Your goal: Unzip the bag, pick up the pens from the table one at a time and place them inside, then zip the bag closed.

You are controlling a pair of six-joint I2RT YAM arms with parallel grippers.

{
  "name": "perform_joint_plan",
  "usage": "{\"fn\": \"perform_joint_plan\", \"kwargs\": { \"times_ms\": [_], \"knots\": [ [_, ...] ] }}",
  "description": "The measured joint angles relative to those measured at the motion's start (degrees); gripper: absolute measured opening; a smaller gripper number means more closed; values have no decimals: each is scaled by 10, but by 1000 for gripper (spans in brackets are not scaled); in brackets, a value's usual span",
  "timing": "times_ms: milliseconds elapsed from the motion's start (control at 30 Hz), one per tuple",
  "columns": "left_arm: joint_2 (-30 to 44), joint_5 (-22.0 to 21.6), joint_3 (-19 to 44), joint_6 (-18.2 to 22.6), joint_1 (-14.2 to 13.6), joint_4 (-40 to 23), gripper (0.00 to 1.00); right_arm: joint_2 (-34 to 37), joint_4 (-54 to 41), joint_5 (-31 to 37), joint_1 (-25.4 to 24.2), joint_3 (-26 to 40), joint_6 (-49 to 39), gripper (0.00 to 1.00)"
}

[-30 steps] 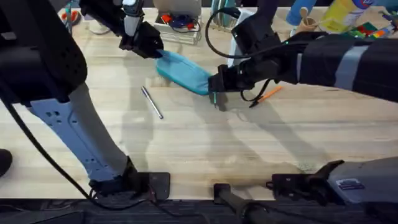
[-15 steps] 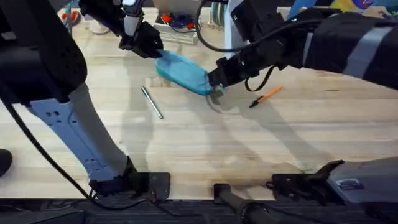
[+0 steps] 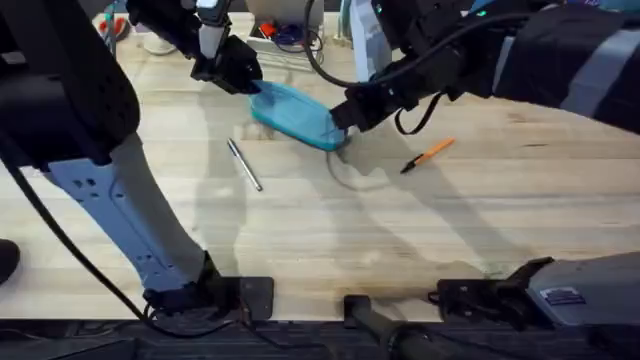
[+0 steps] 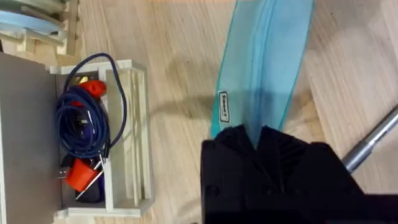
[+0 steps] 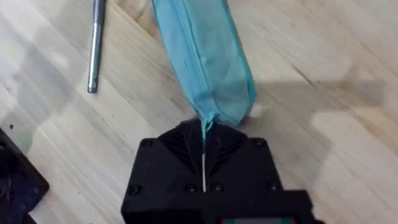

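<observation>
On the overhead view, the left gripper (image 3: 243, 80) sits at about eleven o'clock from the table's middle, its black fingers closed on the far end of the small oblong turquoise-blue fabric pouch (image 3: 293, 115). The left wrist view confirms the hold: the two fingers (image 4: 233, 140) pinch the pouch's end (image 4: 264, 68) right where the zipper seam runs into them, with a small label just beside the grip. In that same view a pale wooden organiser tray (image 4: 127, 143) stands well apart from the pouch, holding a coiled blue cable (image 4: 84, 121).

The slim silver-grey metal pen (image 3: 244, 164) lies flat on the light wooden plank tabletop (image 3: 320, 240), near the pouch at roughly seven o'clock from it — not touching it.

The pouch lies slantwise, stretched between the two grippers. At its near end, at four o'clock from its middle, the right gripper (image 3: 350, 112) is clamped on a thin turquoise tab; the right wrist view shows the tab (image 5: 204, 127) caught in the closed slit between the fingers, the pouch (image 5: 202, 53) running away from it and the metal pen (image 5: 96, 43) lying beside.

The slim orange pen with a dark tip (image 3: 427, 155) rests on the table at about four o'clock from the right gripper, apart from it.
</observation>
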Motion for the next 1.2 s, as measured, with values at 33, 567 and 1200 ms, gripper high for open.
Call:
{"fn": "perform_joint_plan", "kwargs": {
  "times_ms": [33,567,1200],
  "knots": [
    [0,0,0,0,0,0,42,0,0,0,0,1,-2,31],
    [0,0,0,0,0,0,42,15,66,0,1,6,-7,30],
    [0,-2,0,0,1,-4,42,61,212,4,31,7,13,31]
  ]
}}
